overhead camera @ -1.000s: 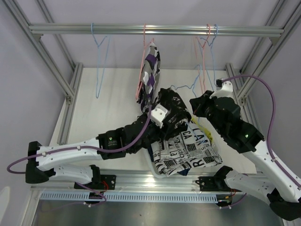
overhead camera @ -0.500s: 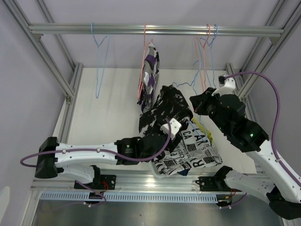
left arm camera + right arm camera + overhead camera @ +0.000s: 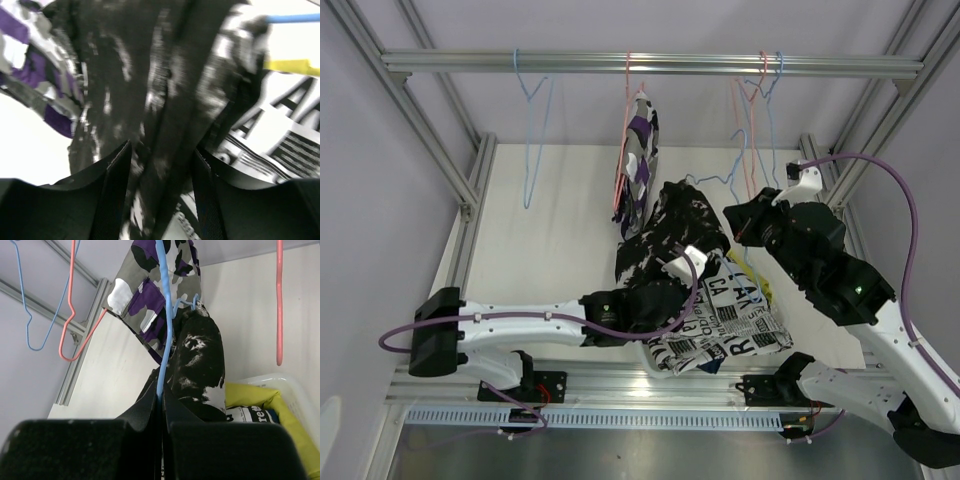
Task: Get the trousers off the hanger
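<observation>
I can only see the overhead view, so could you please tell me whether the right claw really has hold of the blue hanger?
Observer: Yes. Its wrist view shows the right claw shut on the blue hanger, with the wire pinched in it.
Operator: Thank you. Is anything hanging on that hanger?
Observer: Yes, the black splatter trousers hang from its wire, not yet removed.
Operator: And the other arm?
Observer: The left claw has a fold of those trousers between its fingers. It is not pinching the fold yet.
</observation>
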